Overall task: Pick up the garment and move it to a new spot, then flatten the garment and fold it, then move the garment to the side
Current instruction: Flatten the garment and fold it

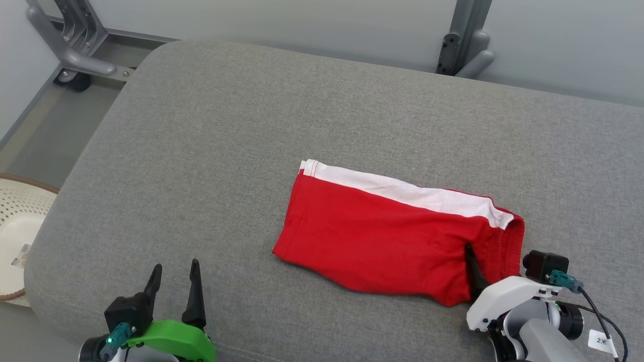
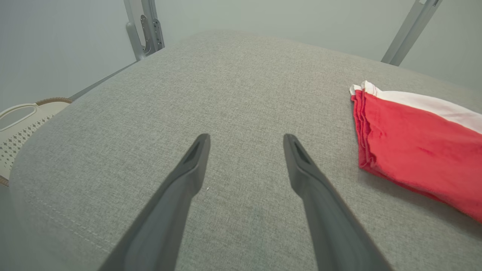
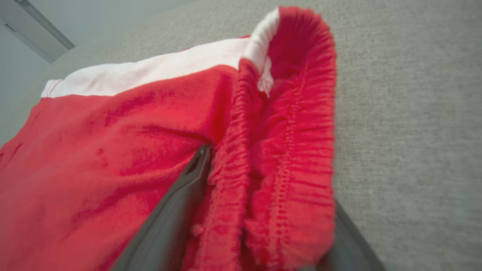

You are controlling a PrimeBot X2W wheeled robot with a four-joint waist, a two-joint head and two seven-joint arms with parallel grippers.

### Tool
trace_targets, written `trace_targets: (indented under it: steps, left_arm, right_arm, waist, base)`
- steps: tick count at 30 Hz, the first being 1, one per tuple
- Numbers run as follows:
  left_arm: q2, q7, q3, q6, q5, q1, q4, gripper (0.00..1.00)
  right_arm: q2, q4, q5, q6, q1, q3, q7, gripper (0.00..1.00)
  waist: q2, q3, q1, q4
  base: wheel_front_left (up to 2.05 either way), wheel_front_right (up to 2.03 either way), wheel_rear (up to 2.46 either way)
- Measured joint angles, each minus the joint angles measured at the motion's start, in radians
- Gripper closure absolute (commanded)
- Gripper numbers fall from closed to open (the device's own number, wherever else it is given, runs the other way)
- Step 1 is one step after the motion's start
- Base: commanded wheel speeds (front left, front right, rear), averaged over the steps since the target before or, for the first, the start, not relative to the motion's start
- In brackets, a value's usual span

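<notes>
Folded red-and-white fabric shorts [image 1: 382, 231] lie on a grey upholstered cushion [image 1: 251, 125].
The right gripper [image 3: 271, 177] straddles the waistband [image 3: 290, 143], jaws apart; the left gripper [image 2: 246, 139] is spread, empty.

We log the garment [image 1: 382, 236] on the cushioned surface [image 1: 211, 151], right of centre. The right gripper [image 1: 480, 266] sits at its near right end, waistband between the jaws. The left gripper [image 1: 176, 264] is near-left, well apart. A basket [image 1: 20, 236] lies beyond the left edge.

Looked like test lab, not home: bare pale wall panels [image 1: 282, 25], grey metal frame [image 1: 75, 58] on caster [image 1: 75, 81], padded grey worktop [image 1: 226, 125], perforated basket [image 1: 20, 226] on floor [image 1: 55, 136].
</notes>
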Motion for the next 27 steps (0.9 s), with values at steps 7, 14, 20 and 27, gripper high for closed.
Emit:
trace_targets:
  steps: [7,14,20,27]
  left_arm:
    - [0.000,0.000,-0.007,0.000,-0.001,0.000,-0.001,0.00]
    - [0.000,0.000,-0.020,0.000,-0.004,0.003,0.000,0.00]
    - [0.000,0.000,-0.033,0.000,-0.012,0.021,0.010,0.00]
    - [-0.001,0.000,-0.069,0.000,-0.041,0.026,0.026,0.00]
  right_arm:
    - [0.013,-0.008,0.038,0.004,-0.008,-0.039,0.005,1.00]
    - [0.017,-0.010,-0.005,0.005,-0.004,-0.180,0.010,1.00]
    - [-0.026,0.002,-0.048,0.005,-0.010,-0.233,0.011,1.00]
    - [-0.011,-0.064,0.048,0.004,-0.041,-0.067,0.013,1.00]
  waist:
    - [0.0000,0.000,0.0000,-0.005]
    - [0.0000,-0.018,0.0000,-0.026]
    - [0.0000,-0.041,0.0000,-0.057]
    - [0.0000,-0.071,0.0000,-0.086]
  base:
    - [0.00,0.00,0.00]
    - [0.00,0.00,0.00]
    - [0.00,0.00,0.00]
    - [0.00,0.00,0.00]
